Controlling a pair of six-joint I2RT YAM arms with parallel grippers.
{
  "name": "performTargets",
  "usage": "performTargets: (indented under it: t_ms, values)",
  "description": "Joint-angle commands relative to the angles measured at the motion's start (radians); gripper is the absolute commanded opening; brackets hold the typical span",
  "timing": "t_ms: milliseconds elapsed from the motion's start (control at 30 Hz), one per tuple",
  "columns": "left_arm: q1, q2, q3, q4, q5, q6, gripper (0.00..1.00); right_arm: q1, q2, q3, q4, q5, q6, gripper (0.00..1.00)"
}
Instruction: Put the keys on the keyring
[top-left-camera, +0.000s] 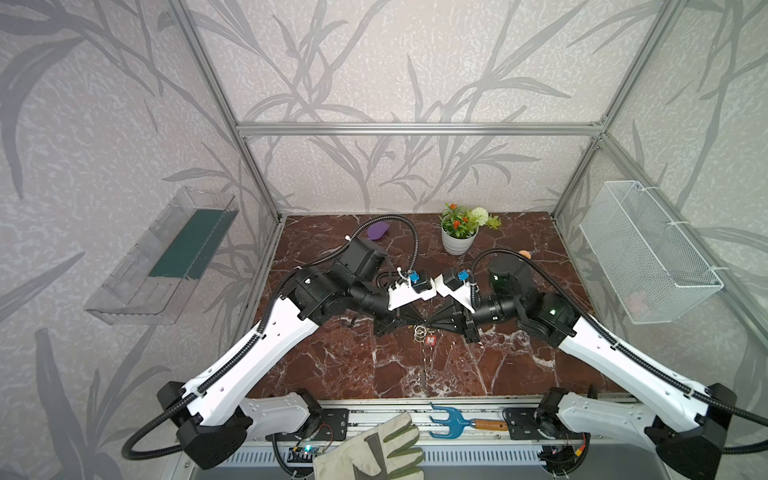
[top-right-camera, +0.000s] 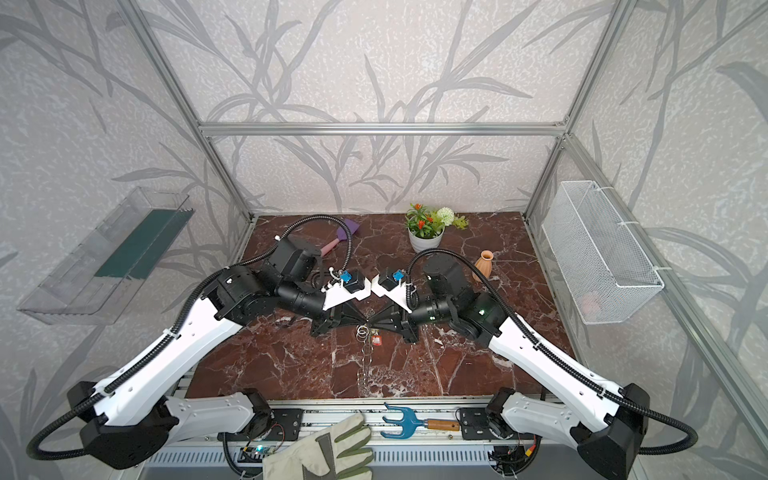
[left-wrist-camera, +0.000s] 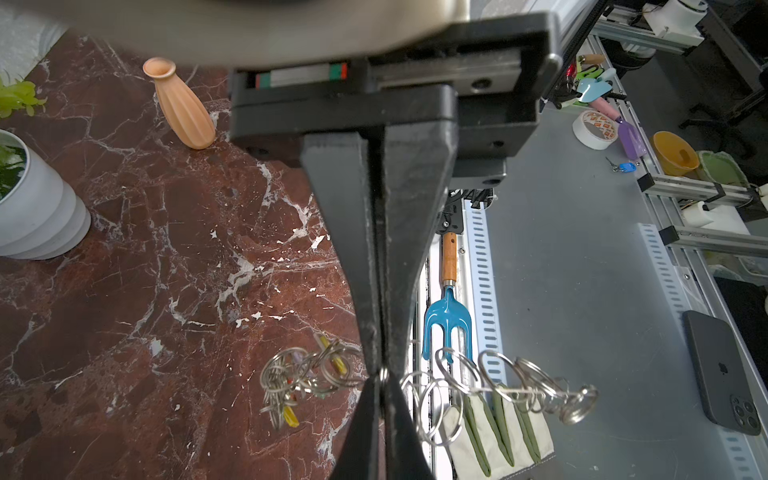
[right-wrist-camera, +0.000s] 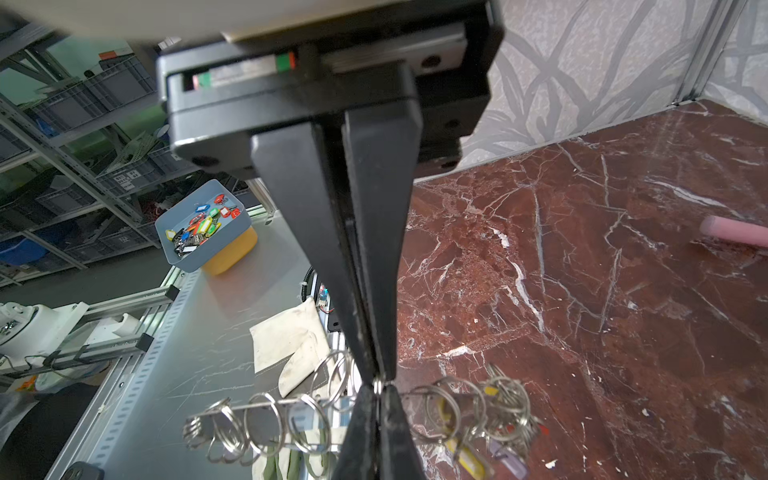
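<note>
Above the marbled desk (left-wrist-camera: 166, 249), midway between the two arms, the left fingers (left-wrist-camera: 374, 357) and the right fingers (right-wrist-camera: 374, 357) meet tip to tip. Both pairs are pressed fully together on the keyring (left-wrist-camera: 521, 390), apparently nipping the same small silver ring, though the contact is too small to be sure. The keyring hangs clear of the desk, strung out to either side of the fingertips. Just beside them on one side, the keys (right-wrist-camera: 467, 457) already threaded bunch together: yellow, pale lilac, and a red key (top-left-camera: 431, 340) dangling directly under the tips. On the other side a run of rings trails away bare, so the job reads as partly done, with many rings left to fill and no loose key in either grip. Well away from the fingers, off the desk, a light blue tray (right-wrist-camera: 183, 257) holds more coloured tags. Readable marks are few: an Apple logo on a dark phone (left-wrist-camera: 723, 374), while the orange print on a tape roll (left-wrist-camera: 594, 129) is too small to read.
</note>
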Motion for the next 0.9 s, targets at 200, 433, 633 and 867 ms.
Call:
performTargets:
  t_ms: [200, 433, 633, 867]
  values:
    - [-0.034, 0.013, -0.036, -0.031, 0.044, 0.012, 0.0, 0.007, -0.028, 0.016, 0.093, -0.018, 0.015, 0.0]
    - [-0.039, -0.132, -0.191, 0.222, 0.007, -0.116, 0.0, 0.005, -0.038, 0.01, 0.107, 0.008, 0.028, 0.0]
    - [-0.038, -0.298, -0.359, 0.503, -0.032, -0.227, 0.0, 0.004, -0.055, 0.016, 0.108, 0.027, 0.04, 0.18]
    - [-0.038, -0.365, -0.436, 0.625, -0.063, -0.3, 0.0, -0.018, -0.077, 0.015, 0.123, 0.041, 0.061, 0.33]
